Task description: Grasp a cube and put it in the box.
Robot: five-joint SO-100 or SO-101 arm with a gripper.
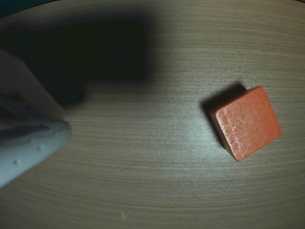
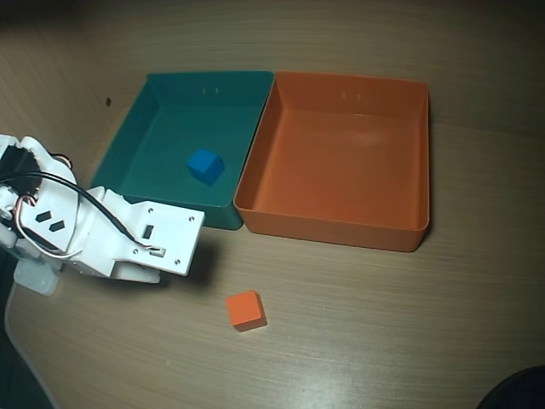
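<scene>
The small orange cube (image 2: 244,309) lies on the wooden table, in front of the two trays. In the wrist view the cube (image 1: 247,122) sits at the right, turned at an angle, with nothing touching it. The orange box (image 2: 341,162) stands empty at the back right in the overhead view. My gripper (image 2: 189,249) hangs left of the cube and a little behind it, a short gap away, mostly hidden under the white wrist housing. A white finger (image 1: 31,143) shows at the wrist view's left edge, and the jaws are shut. Nothing is held.
A teal-green tray (image 2: 153,145) stands against the orange box's left wall and holds a blue cube (image 2: 205,165). The white arm (image 2: 77,226) with its cables reaches in from the left edge. Something dark (image 2: 515,392) sits at the bottom right corner.
</scene>
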